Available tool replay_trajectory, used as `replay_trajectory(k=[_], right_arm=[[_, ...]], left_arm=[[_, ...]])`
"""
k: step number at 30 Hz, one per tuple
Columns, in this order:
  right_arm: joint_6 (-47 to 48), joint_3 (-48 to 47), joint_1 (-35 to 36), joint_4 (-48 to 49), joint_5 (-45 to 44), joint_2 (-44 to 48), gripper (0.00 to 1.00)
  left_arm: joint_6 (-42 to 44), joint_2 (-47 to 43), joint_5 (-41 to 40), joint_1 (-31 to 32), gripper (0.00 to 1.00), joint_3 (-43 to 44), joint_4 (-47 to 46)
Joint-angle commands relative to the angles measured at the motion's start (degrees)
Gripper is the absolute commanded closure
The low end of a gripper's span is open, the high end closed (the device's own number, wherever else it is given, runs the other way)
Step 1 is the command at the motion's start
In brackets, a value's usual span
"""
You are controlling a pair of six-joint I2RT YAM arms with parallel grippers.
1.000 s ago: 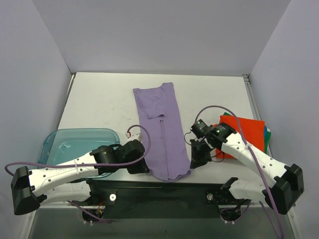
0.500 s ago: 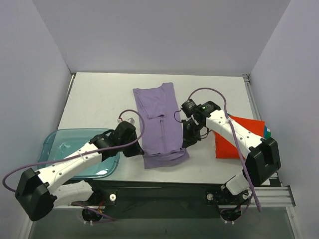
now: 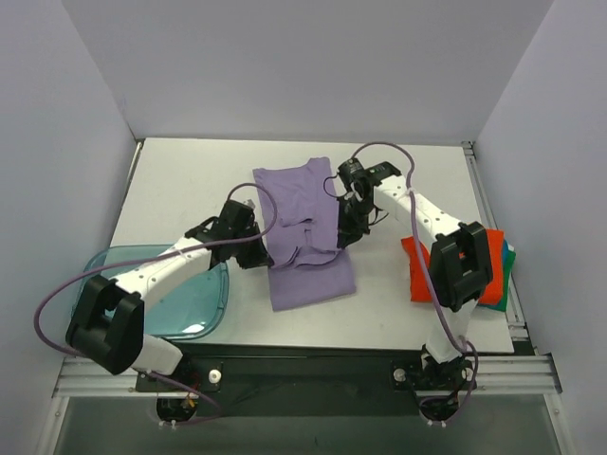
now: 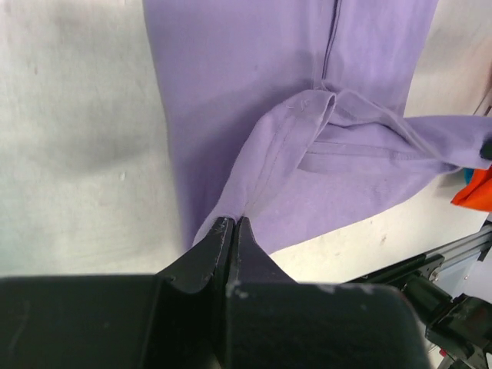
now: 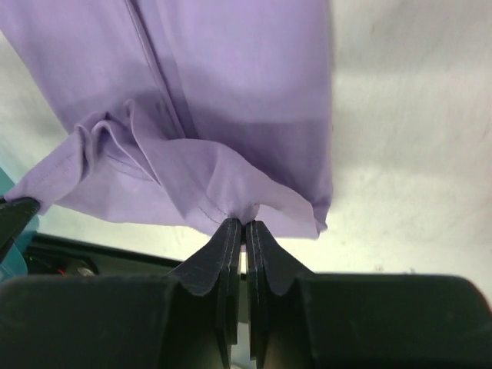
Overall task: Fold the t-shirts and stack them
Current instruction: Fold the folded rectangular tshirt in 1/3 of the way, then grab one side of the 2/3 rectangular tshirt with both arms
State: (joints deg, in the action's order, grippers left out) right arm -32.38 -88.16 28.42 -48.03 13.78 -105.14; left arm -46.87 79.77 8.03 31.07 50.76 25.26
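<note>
Top external: your purple shirt [image 3: 313, 280] lies mid-frame on the tabletop [image 3: 190, 185]; left jaws and right jaws are pinched shut on its hem corners; soft, limp cloth, so hold by corners.

White table [image 3: 190, 180]; pale grey walls [image 3: 303, 66] on three sides; dark rail [image 3: 303, 362] along near edge.
</note>
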Motion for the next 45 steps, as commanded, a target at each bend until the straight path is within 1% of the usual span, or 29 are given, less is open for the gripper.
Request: replay_trajectory(k=[1, 6, 10, 14, 15, 16, 17, 18, 19, 20, 22, 24, 29, 32, 33, 34, 35, 36, 39, 40, 45], right_arm=[[2.3, -5.3, -2.1, -1.6, -0.2, -3.9, 1.00], [3.0, -13.5, -4.2, -1.6, 0.5, -10.5, 1.00], [2.9, -18.3, -6.2, -1.7, 1.3, -15.1, 1.00], [3.3, -22.8, -7.9, -2.1, 2.7, -19.1, 1.00], [3.6, -24.1, -8.6, -2.2, 3.5, -19.9, 1.00], [3.9, -26.2, -8.9, -2.2, 4.5, -22.0, 0.97], [4.3, -27.4, -9.2, -2.2, 5.6, -23.2, 0.88], [4.7, -28.5, -9.8, -2.3, 8.0, -24.1, 0.65], [5.0, -30.4, -10.0, -2.4, 8.9, -25.6, 0.58], [5.1, -30.9, -10.3, -2.5, 9.5, -25.9, 0.49], [5.7, -31.3, -10.8, -2.4, 9.8, -25.0, 0.45], [6.7, -30.5, -11.4, -2.3, 9.5, -23.0, 0.43], [9.8, -21.9, -12.9, -1.9, 9.2, -16.8, 0.44], [11.1, -13.5, -13.0, -0.6, 9.2, -11.9, 0.46], [11.2, -8.2, -13.0, 0.8, 9.3, -9.1, 0.47], [11.1, -5.6, -13.0, 1.6, 9.4, -7.6, 0.48], [11.1, -3.1, -13.0, 2.4, 9.4, -6.2, 0.49], [11.1, 2.2, -12.9, 3.8, 9.4, -3.4, 0.50], [10.8, 9.6, -13.0, 6.4, 8.9, 1.2, 0.57], [10.7, 13.9, -13.0, 7.2, 8.9, 2.3, 0.58], [9.7, 23.5, -13.0, 11.1, 9.2, 6.2, 0.64]], left_arm=[[3.5, 2.9, 2.6, -2.6, 1.00, 4.5, -5.8], [4.4, 7.7, 4.6, -7.0, 1.00, 7.2, -9.3], [5.5, 11.6, 5.6, -8.7, 1.00, 10.1, -10.0], [6.4, 17.7, 7.4, -10.1, 1.00, 13.3, -11.9], [7.1, 18.7, 7.3, -10.3, 0.97, 14.1, -11.8], [7.3, 19.7, 6.9, -10.5, 0.77, 15.8, -11.6], [7.7, 20.9, 5.5, -11.0, 0.70, 16.4, -10.8], [7.9, 21.0, 4.5, -11.1, 0.65, 17.1, -10.5], [8.1, 21.0, 3.3, -11.3, 0.58, 17.8, -10.2], [8.2, 20.3, 1.6, -11.5, 0.55, 18.0, -9.8], [8.2, 19.2, 0.2, -11.5, 0.49, 17.8, -9.4], [8.4, 17.0, -1.0, -11.4, 0.48, 17.2, -8.9], [8.5, 11.5, 1.5, -10.2, 0.47, 10.6, -10.6], [8.0, 8.6, 2.7, -8.5, 0.47, 6.2, -11.5], [7.9, 7.9, 2.9, -8.0, 0.47, 5.2, -11.6], [7.8, 7.1, 3.0, -6.8, 0.47, 4.2, -11.6], [7.4, 5.7, 3.0, -6.2, 0.47, 3.2, -11.4], [7.1, 5.0, 3.0, -5.5, 0.47, 1.4, -11.3], [6.3, 2.7, 3.3, -3.0, 0.47, -1.9, -11.0], [6.0, 2.0, 3.2, -2.4, 0.47, -2.6, -10.8], [3.6, 0.8, 3.8, 1.2, 0.46, -7.2, -11.8]])
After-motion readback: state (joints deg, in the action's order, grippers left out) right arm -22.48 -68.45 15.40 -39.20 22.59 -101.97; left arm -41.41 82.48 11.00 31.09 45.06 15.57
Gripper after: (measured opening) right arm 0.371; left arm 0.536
